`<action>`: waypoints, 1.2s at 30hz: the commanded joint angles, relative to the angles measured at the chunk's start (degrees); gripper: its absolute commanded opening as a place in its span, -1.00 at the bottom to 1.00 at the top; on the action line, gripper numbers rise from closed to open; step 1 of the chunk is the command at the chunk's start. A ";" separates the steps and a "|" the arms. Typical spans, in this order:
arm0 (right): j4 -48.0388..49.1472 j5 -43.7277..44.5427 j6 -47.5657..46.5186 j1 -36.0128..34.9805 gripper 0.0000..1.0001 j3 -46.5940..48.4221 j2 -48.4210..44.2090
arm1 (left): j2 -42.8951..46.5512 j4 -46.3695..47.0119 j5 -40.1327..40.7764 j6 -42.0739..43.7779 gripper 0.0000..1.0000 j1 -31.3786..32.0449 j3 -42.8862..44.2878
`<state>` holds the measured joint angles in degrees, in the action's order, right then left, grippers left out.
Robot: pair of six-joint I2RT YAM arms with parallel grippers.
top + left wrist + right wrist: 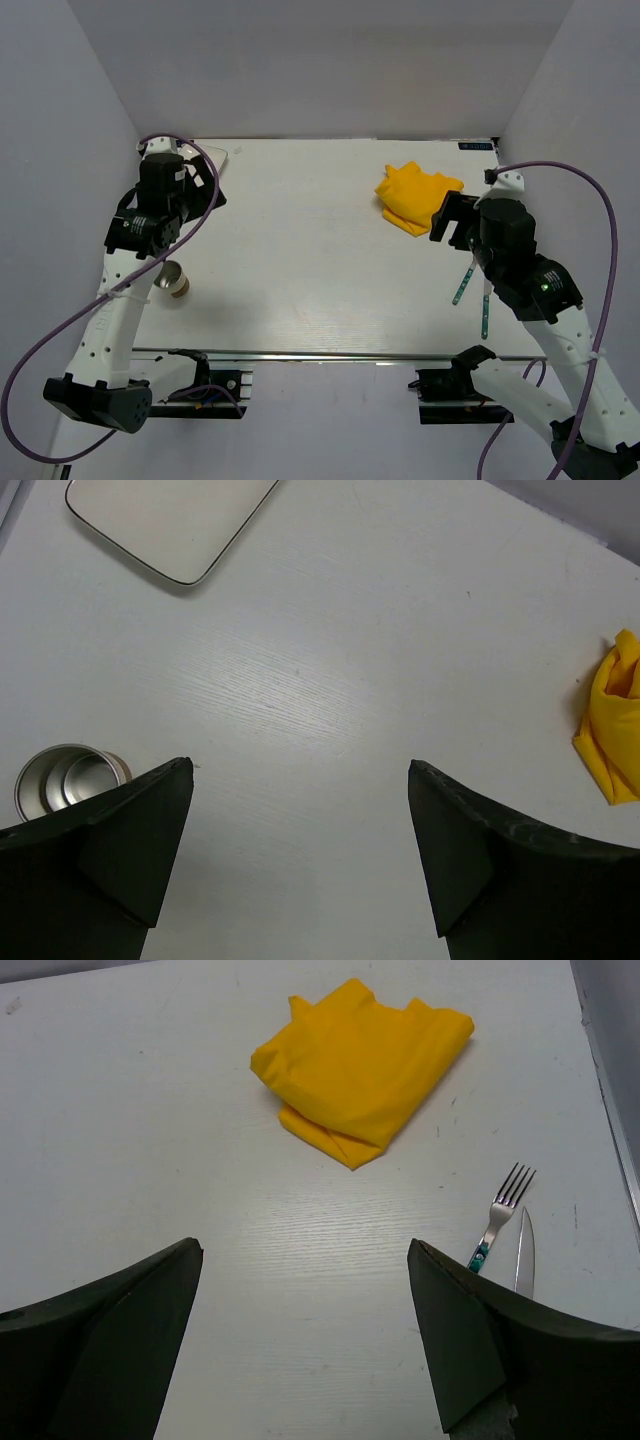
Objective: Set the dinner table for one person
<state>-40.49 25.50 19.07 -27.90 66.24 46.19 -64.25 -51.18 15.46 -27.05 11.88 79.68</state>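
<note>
The dinner table [310,250] is a white tabletop with a metal rail [330,354] along its front. A crumpled yellow cloth [415,195] lies at the back right and shows in the right wrist view [360,1065] and the left wrist view [615,720]. A fork [497,1215] and a knife [524,1255] lie side by side at the right [462,285]. A metal cup [175,280] stands upright at the left [60,780]. A white plate [165,520] sits at the back left. My left gripper [298,764] and right gripper [303,1245] are open and empty above the bare table.
Grey-white panels wall the table on the left, back and right. My left arm [160,190] hides most of the plate in the top view. My right arm [510,240] hangs over the cloth's near edge and the cutlery.
</note>
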 commanded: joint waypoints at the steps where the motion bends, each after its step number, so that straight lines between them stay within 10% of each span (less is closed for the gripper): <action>1: 0.85 1.66 -0.52 -0.22 0.79 2.67 -0.40 | 1.85 1.69 -1.14 0.15 0.96 0.25 -0.14; 12: 11.91 -7.82 -4.12 -0.14 0.79 -1.89 5.56 | 1.32 2.66 -2.19 0.33 0.96 0.25 -1.89; 19: 13.07 -0.65 -5.79 1.35 0.78 10.53 41.94 | -2.27 5.47 -8.59 0.50 0.96 0.77 -3.74; 32: 12.63 5.44 -17.39 5.31 0.68 37.27 75.43 | -4.66 6.62 -15.38 3.49 0.96 0.78 -5.94; 34: 12.80 5.44 -18.27 5.66 0.46 39.48 78.78 | -4.83 6.97 -17.12 3.76 0.96 0.78 -6.38; 36: 10.88 5.88 -18.81 5.49 -0.42 43.44 81.24 | -4.92 7.06 -17.31 4.02 0.96 0.78 -6.64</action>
<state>-28.82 28.56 2.46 -22.68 104.86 125.60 -70.08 -45.36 0.60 -24.23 12.49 73.63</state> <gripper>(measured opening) 0.384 0.976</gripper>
